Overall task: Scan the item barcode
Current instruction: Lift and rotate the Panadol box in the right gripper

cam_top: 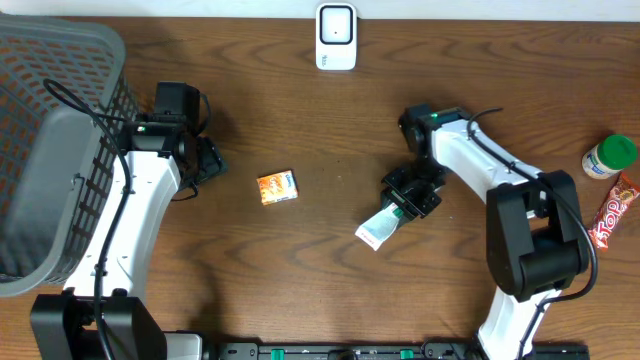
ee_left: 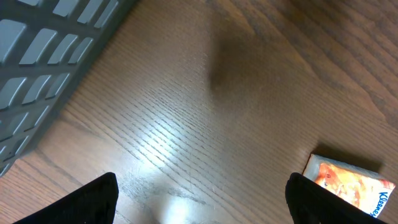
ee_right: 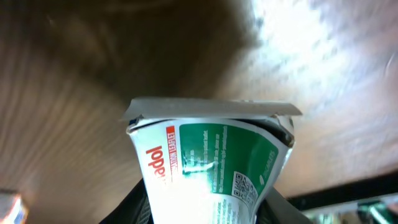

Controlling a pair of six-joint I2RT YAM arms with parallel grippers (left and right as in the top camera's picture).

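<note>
On the tabletop: basket far left, scanner at the back edge, tissue packet centre, carton right of it, jar and candy bar far right.

At the left gripper, the gap between the spread fingers is bare table, free to pass. The basket wall blocks the room beyond one fingertip. The tissue packet lies just ahead of the other. At the right gripper, the box fills the gap between the fingers, and open wood lies beyond its end.
</note>
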